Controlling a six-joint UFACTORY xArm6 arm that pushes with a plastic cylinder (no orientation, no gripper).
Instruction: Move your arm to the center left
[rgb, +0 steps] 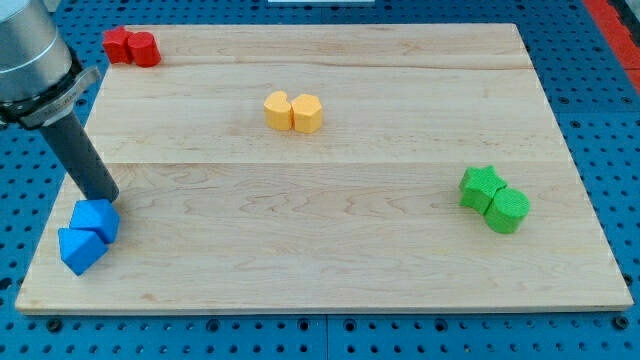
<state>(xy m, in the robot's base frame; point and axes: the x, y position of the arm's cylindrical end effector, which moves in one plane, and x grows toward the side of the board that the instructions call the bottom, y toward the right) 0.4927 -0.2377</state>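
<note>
Our dark rod at the view's left, my tip (106, 197) on the wooden surface (330, 250), touching the upper of two blue blocks (88, 234), we carry no hand, red blocks (132, 47) top left, yellow blocks (293, 112) upper centre, green blocks (494, 199) right.

Counted two red blocks (131, 47), two yellow blocks (293, 111), two green blocks (494, 200), two blue blocks (88, 235); eight altogether.
</note>
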